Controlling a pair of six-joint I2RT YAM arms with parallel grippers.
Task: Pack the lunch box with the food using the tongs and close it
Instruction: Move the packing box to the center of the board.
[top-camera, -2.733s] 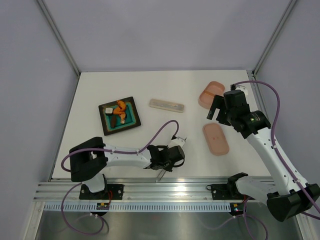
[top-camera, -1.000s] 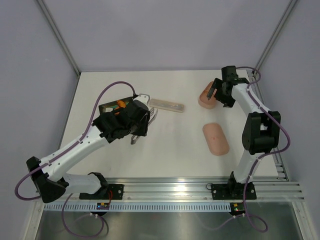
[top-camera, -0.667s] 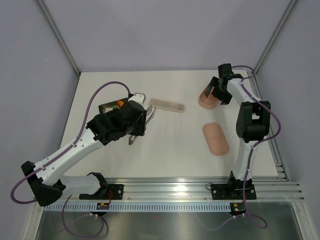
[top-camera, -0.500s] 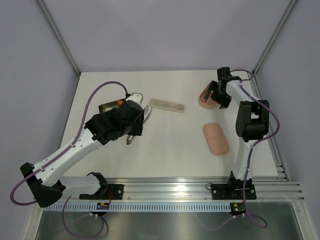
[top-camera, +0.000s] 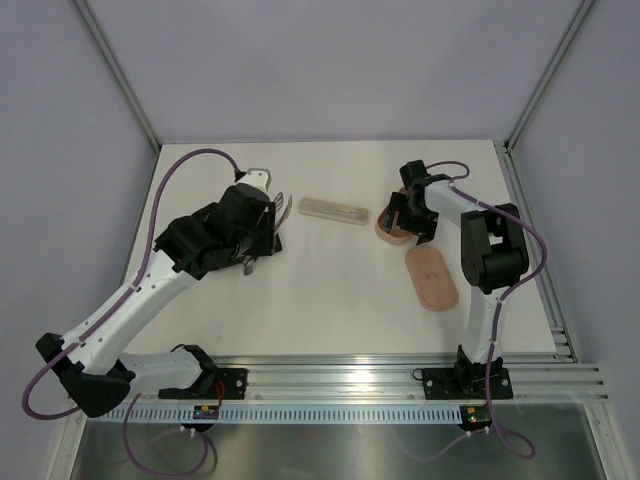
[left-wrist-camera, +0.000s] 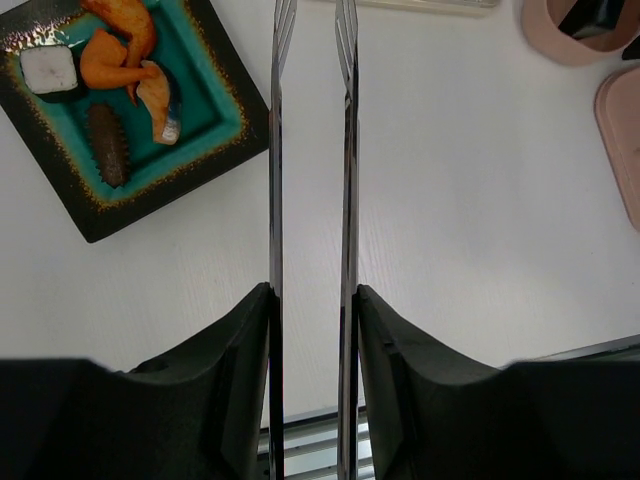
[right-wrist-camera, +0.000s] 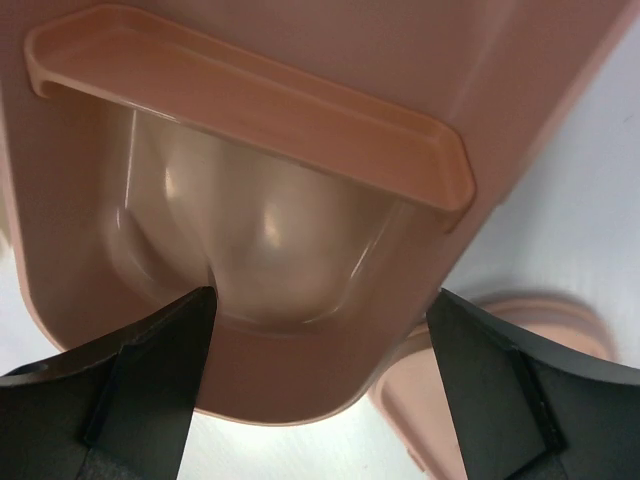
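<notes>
My left gripper (left-wrist-camera: 312, 295) is shut on the silvery tongs (left-wrist-camera: 345, 150), whose two arms run forward, slightly apart, with nothing between their tips. Orange and dark brown food (left-wrist-camera: 120, 60) lies to the left of the tips. In the top view this gripper (top-camera: 255, 228) and the tongs (top-camera: 279, 211) hang over the table's left side. My right gripper (right-wrist-camera: 320, 300) is open, with the near end of the pink lunch box (right-wrist-camera: 280, 200) between its fingers. From above, the box (top-camera: 387, 226) sits under that gripper (top-camera: 410, 215). The lid (top-camera: 432, 278) lies just in front of it.
The food rests on a dark tray with a teal mat (left-wrist-camera: 230, 150), mostly hidden under my left arm in the top view. A slim pale case (top-camera: 333, 210) lies between the tongs and the box. Frame posts and walls bound the table.
My left arm carried the tongs forward and left, over the tray. My right gripper came down on the lunch box, and the box has slid left and nearer, close to the lid.
</notes>
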